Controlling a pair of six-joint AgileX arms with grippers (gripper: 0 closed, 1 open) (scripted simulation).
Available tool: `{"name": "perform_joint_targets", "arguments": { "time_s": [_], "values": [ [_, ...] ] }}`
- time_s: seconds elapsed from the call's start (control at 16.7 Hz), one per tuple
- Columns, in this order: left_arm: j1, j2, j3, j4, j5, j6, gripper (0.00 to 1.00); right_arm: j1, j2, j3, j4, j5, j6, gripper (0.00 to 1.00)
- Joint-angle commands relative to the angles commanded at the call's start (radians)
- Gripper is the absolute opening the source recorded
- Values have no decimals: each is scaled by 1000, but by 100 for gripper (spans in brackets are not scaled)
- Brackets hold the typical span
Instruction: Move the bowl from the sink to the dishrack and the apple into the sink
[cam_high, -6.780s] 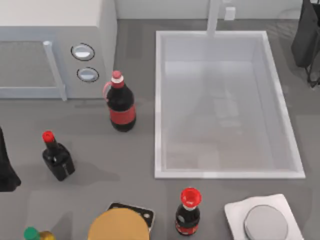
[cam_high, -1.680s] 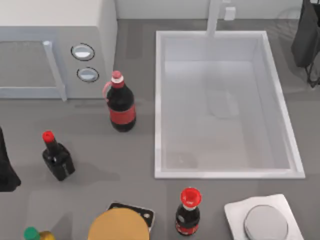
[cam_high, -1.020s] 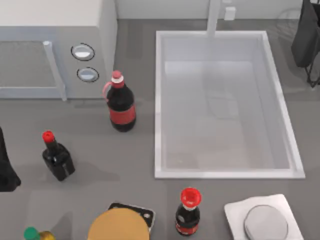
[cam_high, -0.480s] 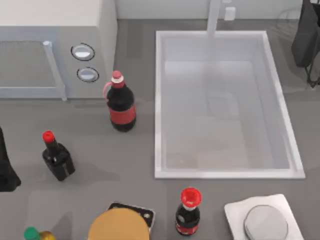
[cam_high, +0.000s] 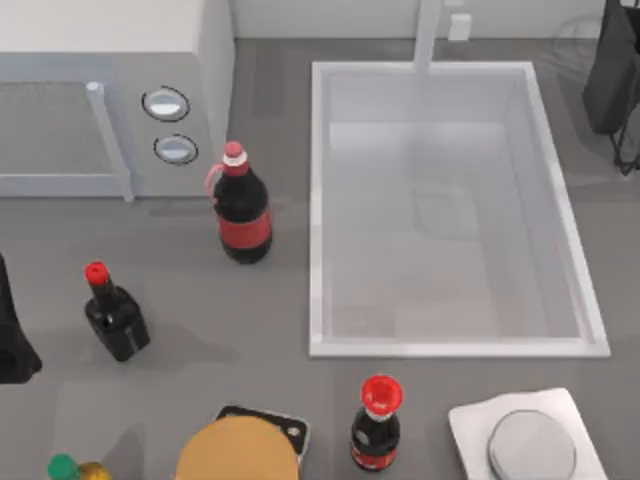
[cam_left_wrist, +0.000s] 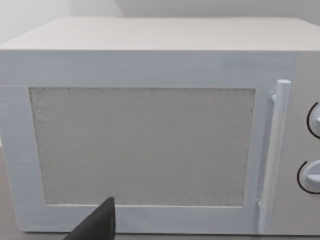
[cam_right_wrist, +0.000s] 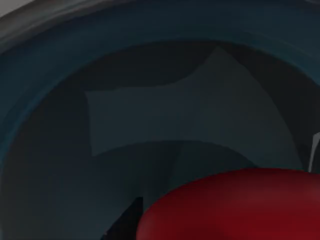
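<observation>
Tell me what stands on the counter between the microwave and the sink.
In the top view, one large dark cola bottle with a red label stands between the microwave and the sink, beside the microwave's corner. The rest of that strip is bare grey counter.

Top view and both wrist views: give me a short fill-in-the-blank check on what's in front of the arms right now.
1. In the top view, the white sink has nothing lying in its ____.
2. The left wrist view faces the door of a white ____.
3. In the right wrist view, the red apple is seen against the dark teal inside of the ____.
4. The cap of the cola bottle standing left of the sink is ____.

Missing words: basin; microwave; bowl; red
</observation>
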Motion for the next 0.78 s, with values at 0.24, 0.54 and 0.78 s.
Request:
{"name": "perform_joint_targets", "arguments": {
  "time_s": [0.24,0.54,0.78],
  "values": [
    [0,0,0,0,0,0,100,0,0,0,0,0,0,0],
    [0,0,0,0,0,0,100,4,-90,47,-65,33,20,0],
    [0,0,0,0,0,0,100,2,-109,107,-140,32,17,0]
  ]
}}
